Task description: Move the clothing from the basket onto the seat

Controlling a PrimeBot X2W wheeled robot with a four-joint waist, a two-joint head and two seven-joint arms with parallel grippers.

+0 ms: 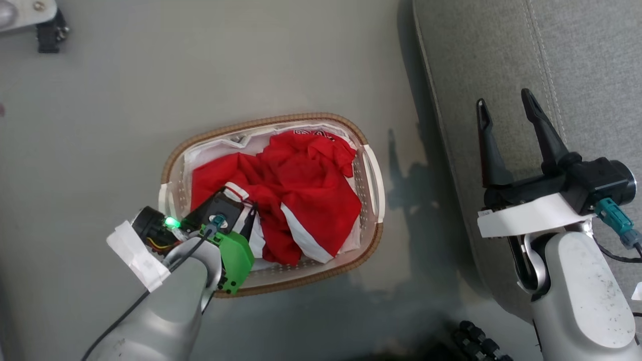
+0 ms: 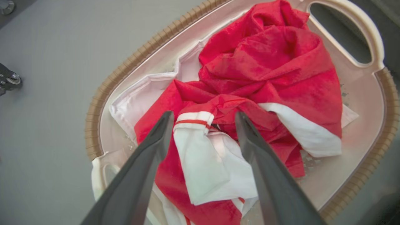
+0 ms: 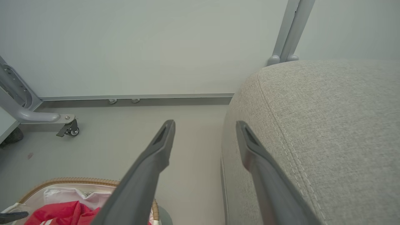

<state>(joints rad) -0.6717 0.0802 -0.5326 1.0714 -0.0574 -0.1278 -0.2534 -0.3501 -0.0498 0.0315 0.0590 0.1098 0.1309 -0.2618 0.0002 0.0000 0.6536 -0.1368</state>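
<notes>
The clothing (image 1: pixel 301 185) is a crumpled red heap with white stripes, lying in the basket (image 1: pixel 271 120) on the grey floor. My left gripper (image 1: pixel 241 214) points down into the basket's near-left end. In the left wrist view the left gripper (image 2: pixel 203 115) is open, its fingers either side of a white-trimmed fold of the clothing (image 2: pixel 265 62), inside the basket (image 2: pixel 125 72). My right gripper (image 1: pixel 504 99) hangs open and empty over the edge of the grey seat (image 1: pixel 501 50). The right wrist view shows the right gripper (image 3: pixel 205 122) beside the seat (image 3: pixel 328 125), with the basket (image 3: pixel 68 180) and clothing (image 3: pixel 62 212) at lower left.
A metal frame leg with a caster (image 1: pixel 47 32) stands on the floor at the far left, and the caster (image 3: pixel 70 129) is near the pale wall. A grey post (image 3: pixel 290 28) rises behind the seat. A dark ribbed part (image 1: pixel 476 341) lies at the bottom edge.
</notes>
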